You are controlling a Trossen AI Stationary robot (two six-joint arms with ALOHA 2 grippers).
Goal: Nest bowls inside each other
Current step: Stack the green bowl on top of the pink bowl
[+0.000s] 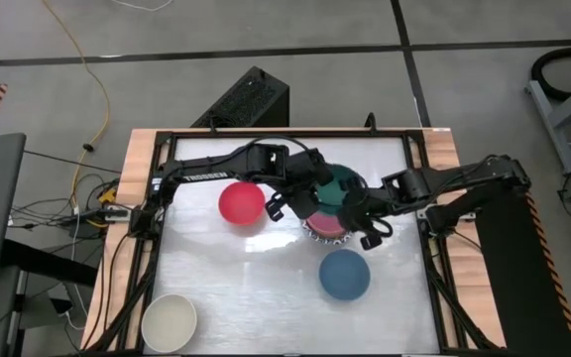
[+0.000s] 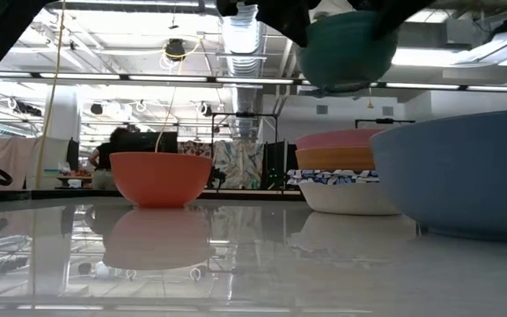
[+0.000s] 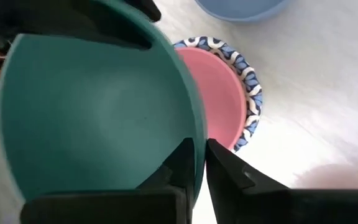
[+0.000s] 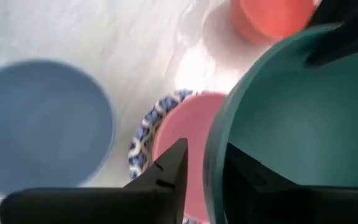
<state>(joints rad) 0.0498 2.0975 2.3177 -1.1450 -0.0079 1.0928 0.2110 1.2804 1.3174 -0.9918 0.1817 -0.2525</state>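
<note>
Left wrist view shows the left gripper (image 3: pixel 199 163) pinched tight on the rim of the dark green bowl (image 3: pixel 98 118), one finger inside the wall and one outside. Right wrist view shows the right gripper (image 4: pixel 205 163) straddling the opposite side of the same rim, its fingers parted with a visible gap between the outer finger and the wall, so its hold looks loosened.

The green bowl hangs in the air between the two grippers, mouth up and roughly level in the low view, with no long axis to speak of. Directly beneath both grippers sits a stack (image 2: pixel 346 172): a pink bowl (image 3: pixel 219 93) on top, an orange one (image 2: pixel 334 158) under it, and a white bowl with a blue-patterned rim (image 3: pixel 250 93) at the bottom, all mouth up.

Beside the left gripper, away from the right one, the red bowl (image 1: pixel 241 202) rests on the table (image 1: pixel 266 288). The blue bowl (image 1: pixel 344 274) lies near the right gripper, past the stack. The cream bowl (image 1: pixel 170 321) sits well apart from both.
</note>
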